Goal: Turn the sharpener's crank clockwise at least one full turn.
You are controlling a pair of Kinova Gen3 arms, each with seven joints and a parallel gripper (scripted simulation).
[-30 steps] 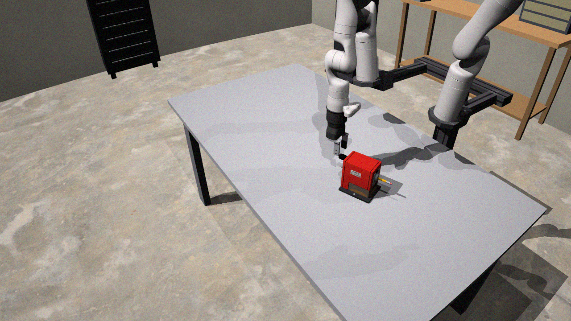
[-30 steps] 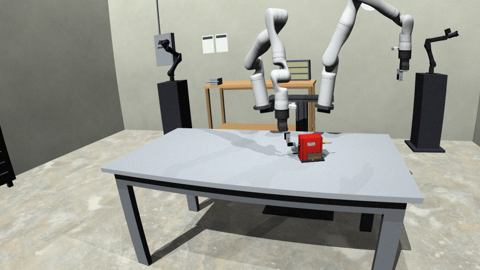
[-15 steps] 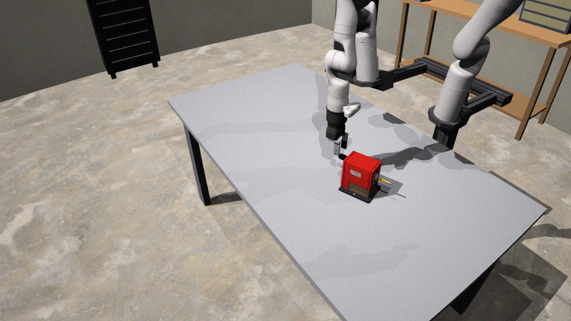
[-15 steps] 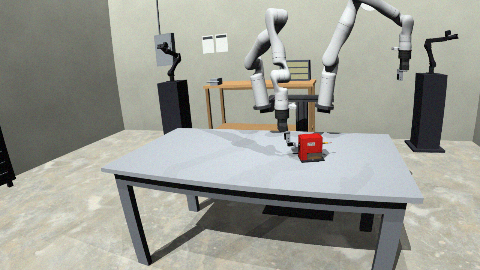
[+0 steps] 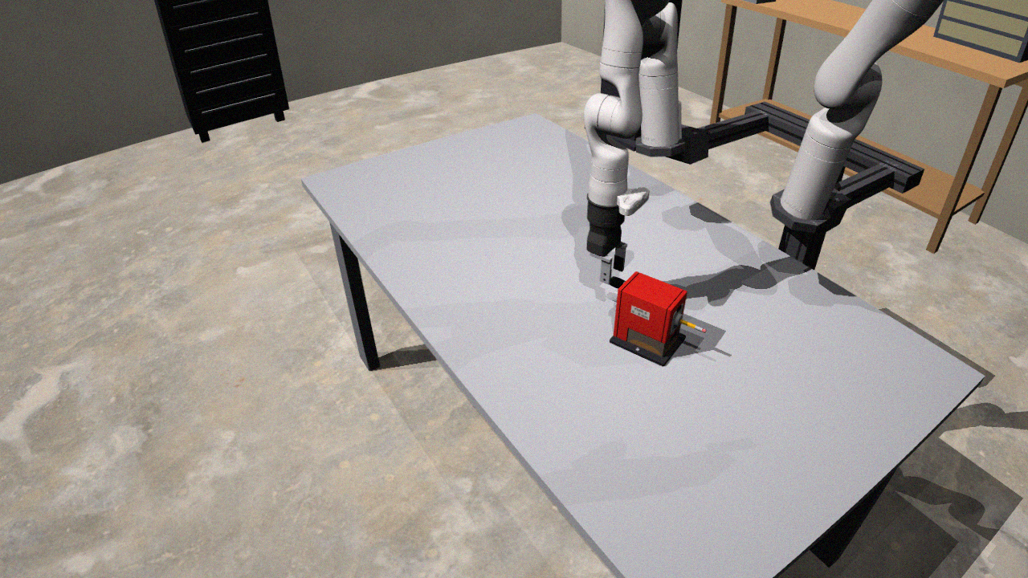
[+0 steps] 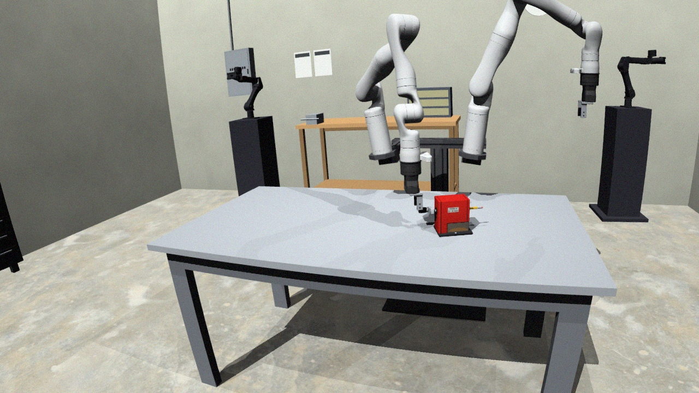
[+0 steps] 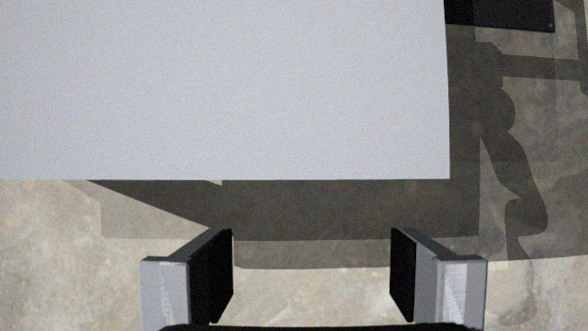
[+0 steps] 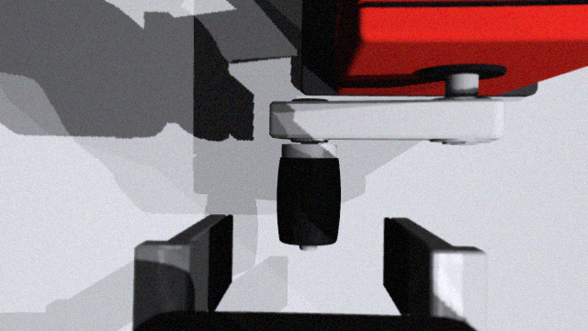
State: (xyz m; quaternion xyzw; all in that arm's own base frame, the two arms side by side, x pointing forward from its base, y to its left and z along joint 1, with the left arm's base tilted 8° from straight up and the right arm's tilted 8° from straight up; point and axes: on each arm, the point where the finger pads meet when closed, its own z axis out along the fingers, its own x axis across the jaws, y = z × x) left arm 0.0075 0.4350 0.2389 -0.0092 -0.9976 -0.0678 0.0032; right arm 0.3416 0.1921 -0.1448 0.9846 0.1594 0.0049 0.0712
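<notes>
The red sharpener stands upright on the table, with a pencil in the side opposite the crank. The pale crank arm reaches from its shaft toward the left of the right wrist view and ends in a black handle. My right gripper is open. The handle's outer end shows between its fingers, with gaps on both sides; the height match is hard to tell. My left gripper is open and empty, high and far from the sharpener.
The grey table bears the sharpener; a table corner shows in the left wrist view. A wooden bench and black pedestals stand beyond it.
</notes>
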